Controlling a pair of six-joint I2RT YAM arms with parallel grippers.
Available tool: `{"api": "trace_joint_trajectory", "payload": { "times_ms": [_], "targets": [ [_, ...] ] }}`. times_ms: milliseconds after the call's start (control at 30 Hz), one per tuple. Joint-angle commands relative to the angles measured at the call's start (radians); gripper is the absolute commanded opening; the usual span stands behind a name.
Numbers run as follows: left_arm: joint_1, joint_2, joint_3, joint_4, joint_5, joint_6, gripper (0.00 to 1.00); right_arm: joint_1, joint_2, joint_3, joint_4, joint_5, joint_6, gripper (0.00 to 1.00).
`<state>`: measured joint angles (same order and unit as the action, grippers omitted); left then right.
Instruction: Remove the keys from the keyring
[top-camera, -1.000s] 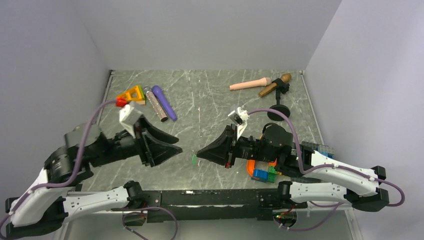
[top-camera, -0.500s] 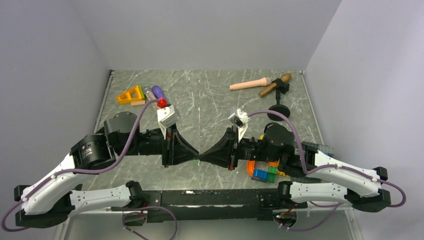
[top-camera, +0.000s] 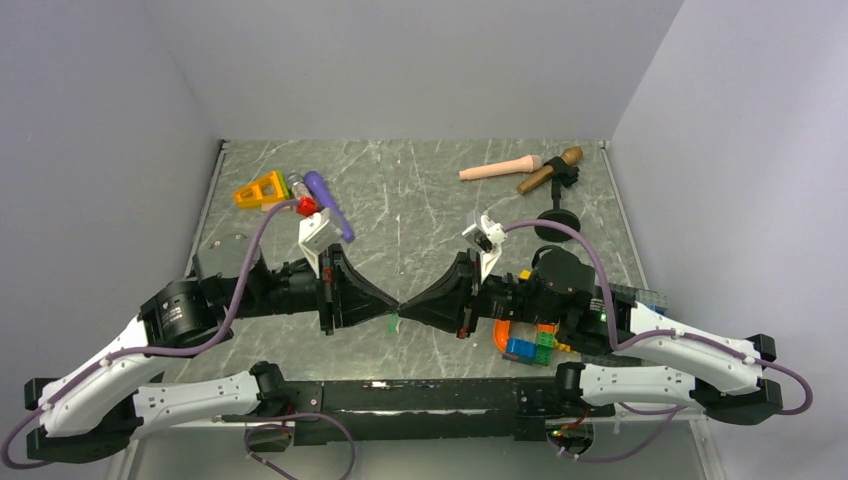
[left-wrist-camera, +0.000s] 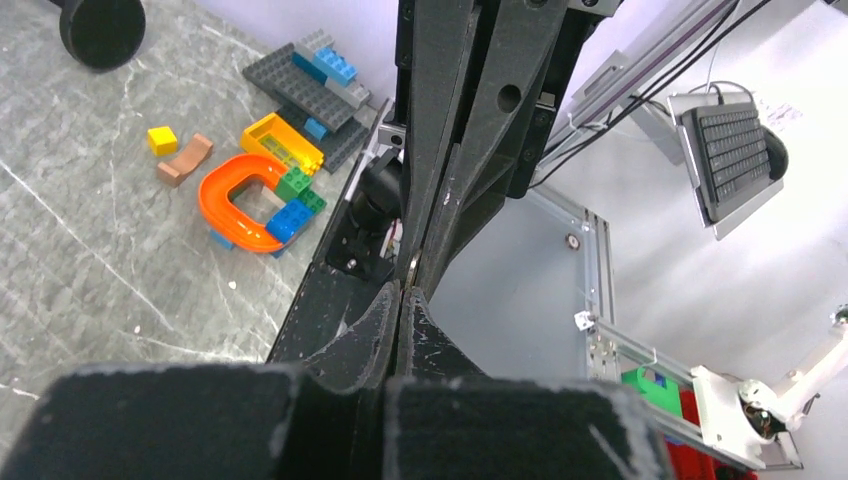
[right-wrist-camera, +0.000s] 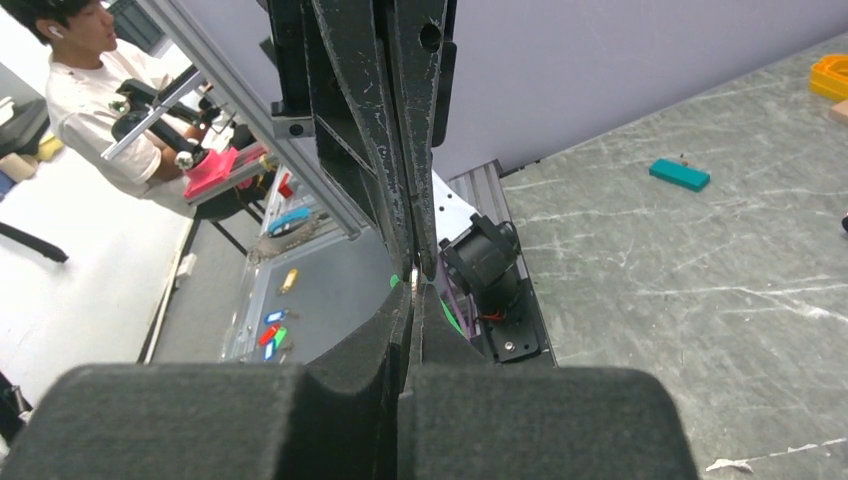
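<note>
Tip to tip over the desk
Your left pincer and right pincer are both clenched, noses touching, green key hanging right at the tips.

Pale walls stand on three sides of a grey marbled tabletop. A keyboard sits upper right in the left wrist view.

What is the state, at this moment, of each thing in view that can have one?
left end effector: shut, its tip against the right one's tip.
right end effector: shut, tip to tip with the left.
green key: just under the two meeting tips, apparently hanging.
teal key: lying flat on the table, apart from both end effectors.
</note>
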<state>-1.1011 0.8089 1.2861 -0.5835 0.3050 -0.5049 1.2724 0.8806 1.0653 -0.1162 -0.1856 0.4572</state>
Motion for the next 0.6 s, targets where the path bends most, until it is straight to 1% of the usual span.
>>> {"api": "trace_joint_trajectory", "payload": {
  "times_ms": [0, 200, 567],
  "targets": [
    [-0.002, -0.046, -0.066, 0.176, -0.048, -0.081, 0.0, 0.003, -0.013, -0.012, 0.148, 0.019, 0.021, 0.0],
    [-0.003, -0.082, -0.135, 0.27, -0.08, -0.133, 0.0, 0.004, 0.011, -0.003, 0.195, 0.018, 0.022, 0.0],
    [-0.006, -0.176, -0.252, 0.421, -0.193, -0.199, 0.0, 0.004, 0.007, -0.025, 0.281, 0.046, 0.02, 0.0]
  ]
}}
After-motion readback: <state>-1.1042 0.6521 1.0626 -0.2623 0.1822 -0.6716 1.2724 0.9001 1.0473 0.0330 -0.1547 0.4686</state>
